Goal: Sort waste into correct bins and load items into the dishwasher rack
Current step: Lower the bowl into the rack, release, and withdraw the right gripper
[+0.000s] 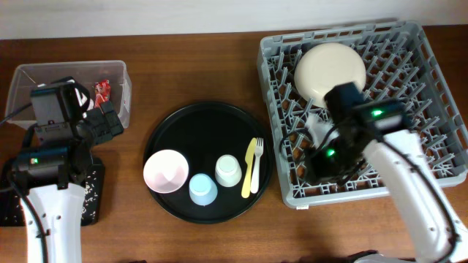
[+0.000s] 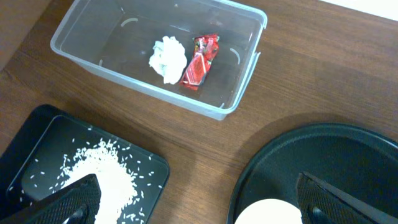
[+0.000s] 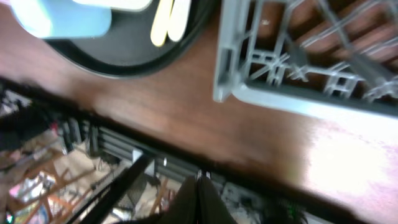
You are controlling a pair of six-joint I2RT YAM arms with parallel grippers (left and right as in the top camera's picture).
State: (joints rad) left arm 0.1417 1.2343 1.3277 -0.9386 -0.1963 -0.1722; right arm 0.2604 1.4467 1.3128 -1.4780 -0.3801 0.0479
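Note:
The clear tub [image 2: 245, 74] holds the crumpled white tissue [image 2: 168, 58] and the red snack wrapper [image 2: 200, 61]; the wrapper also shows in the overhead view [image 1: 102, 89]. The shallow black tray [image 2: 37, 134] holds the rice grains [image 2: 102, 180]. My left gripper [image 2: 199, 208] is open and empty, near the clear tub's front right corner. The cream plate [image 1: 330, 69] stands in the grey dishwasher rack [image 1: 431, 102]. The pink bowl [image 1: 166, 170], blue cup [image 1: 202, 188], white cup [image 1: 228, 170], yellow knife [image 1: 249, 169] and white fork [image 1: 257, 164] lie on the round tray. My right gripper [image 3: 200, 186] is shut and empty, at the rack's front left.
The large round black tray [image 1: 208, 120] sits mid-table between the bins and the rack. The rack's front left corner [image 3: 227, 87] is close to the table's front edge [image 3: 186, 134]. My left arm [image 1: 55, 109] covers part of the tub.

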